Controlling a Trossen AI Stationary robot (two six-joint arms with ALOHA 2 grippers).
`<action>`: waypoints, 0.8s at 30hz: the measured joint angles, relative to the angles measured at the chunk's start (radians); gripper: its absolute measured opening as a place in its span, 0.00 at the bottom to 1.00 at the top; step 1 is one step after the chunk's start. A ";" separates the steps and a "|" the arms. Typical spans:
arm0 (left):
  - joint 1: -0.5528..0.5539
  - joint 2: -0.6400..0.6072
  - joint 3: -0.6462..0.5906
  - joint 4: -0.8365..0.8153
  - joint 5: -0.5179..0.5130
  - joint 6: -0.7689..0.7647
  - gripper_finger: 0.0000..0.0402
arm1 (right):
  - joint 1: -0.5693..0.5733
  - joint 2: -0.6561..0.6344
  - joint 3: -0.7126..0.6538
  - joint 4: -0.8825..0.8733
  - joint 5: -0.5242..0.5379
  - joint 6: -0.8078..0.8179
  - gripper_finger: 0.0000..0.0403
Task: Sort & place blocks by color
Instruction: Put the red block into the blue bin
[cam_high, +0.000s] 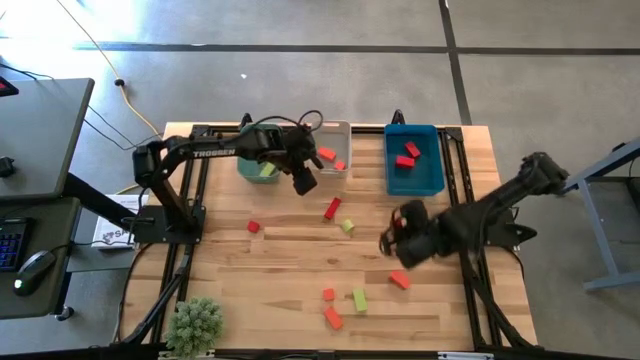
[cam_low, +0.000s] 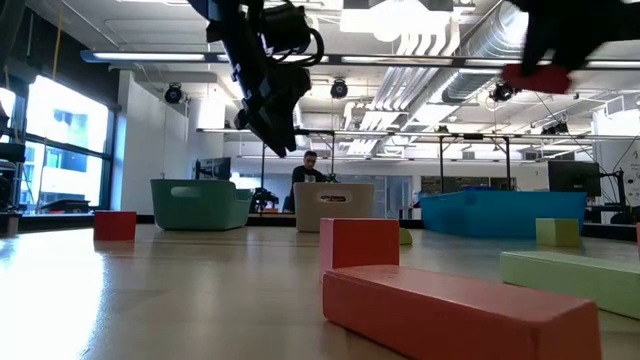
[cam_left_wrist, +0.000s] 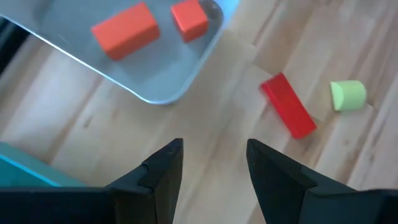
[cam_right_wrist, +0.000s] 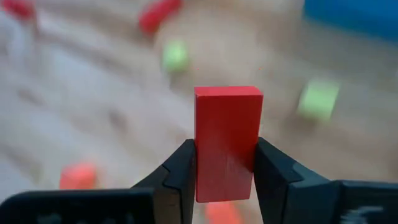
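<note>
On the left of the wooden counter (cam_high: 280, 260), the left arm bears the white word "TROSSEN" (cam_high: 214, 152) along its link. Its left gripper (cam_high: 305, 182) hangs just in front of the white bin (cam_high: 346, 130), jaws apart and empty. The green bin (cam_high: 250, 172) sits under the arm; the white bin holds two orange-red blocks (cam_left_wrist: 124, 29). On the counter near it lie a deep red bar (cam_high: 332, 208) and a yellow-green cylinder (cam_high: 347, 226). Further right, the blue bin (cam_high: 432, 180) holds two red blocks (cam_high: 408, 155). The right gripper (cam_high: 393, 232) hovers over the counter's middle right, jaws narrow, clamped on a red bar (cam_right_wrist: 227, 142). More blocks lie along the near edge (cam_high: 345, 305).
</note>
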 joint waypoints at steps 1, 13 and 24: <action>0.008 0.000 0.000 0.003 0.000 0.007 0.42 | -0.033 -0.016 0.000 -0.007 0.035 -0.040 0.24; 0.047 0.000 0.000 0.046 0.000 0.039 0.42 | -0.479 -0.093 0.001 -0.030 0.312 -0.496 0.24; 0.046 0.000 0.000 0.046 0.000 0.053 0.42 | -0.780 -0.084 0.001 -0.024 0.270 -0.735 0.26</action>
